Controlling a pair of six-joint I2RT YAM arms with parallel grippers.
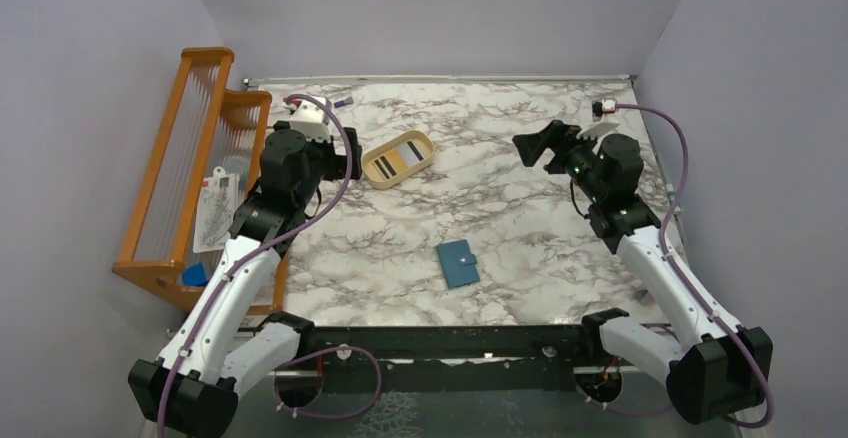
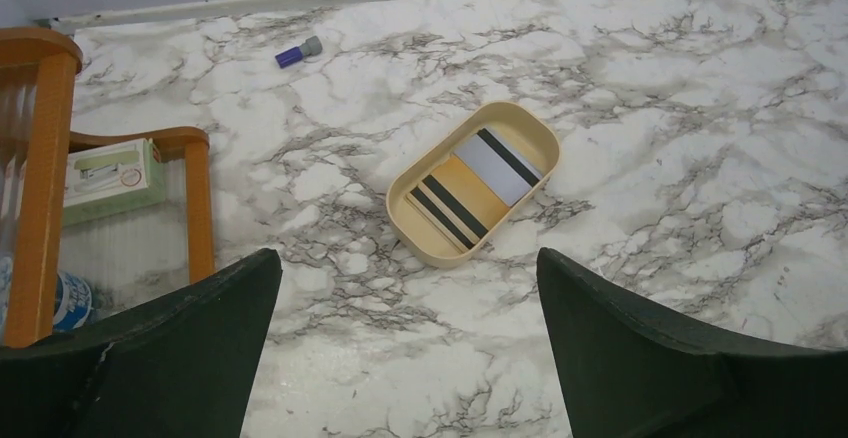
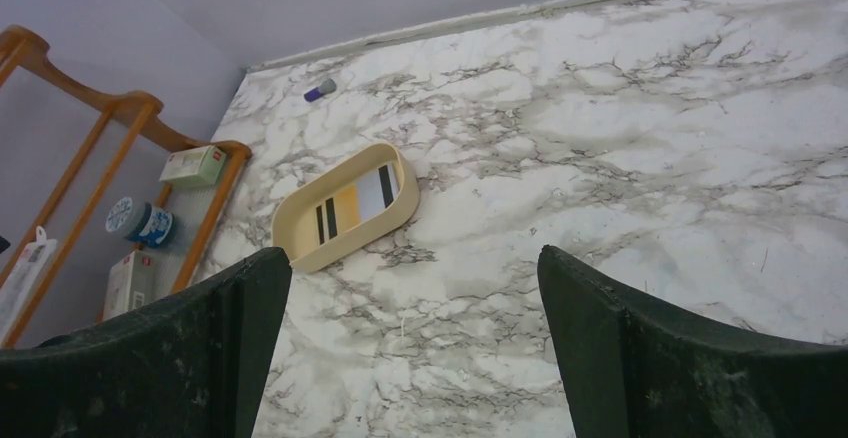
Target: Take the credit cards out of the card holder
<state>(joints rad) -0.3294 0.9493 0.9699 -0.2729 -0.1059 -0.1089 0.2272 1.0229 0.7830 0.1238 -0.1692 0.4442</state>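
The teal-blue card holder [image 1: 458,263] lies closed on the marble table, near the front middle, and shows only in the top view. Credit cards [image 1: 398,156], tan and pale with dark stripes, lie in a tan oval tray [image 1: 372,170] at the back left. They also show in the left wrist view [image 2: 470,183] and the right wrist view [image 3: 352,203]. My left gripper [image 1: 347,164] is open and empty, just left of the tray [image 2: 415,243]. My right gripper [image 1: 532,147] is open and empty, raised at the back right, far from the holder.
An orange wooden rack [image 1: 190,173] with packets and small boxes stands along the left edge. A small purple-capped object [image 2: 298,53] lies near the back wall. Grey walls close the back and both sides.
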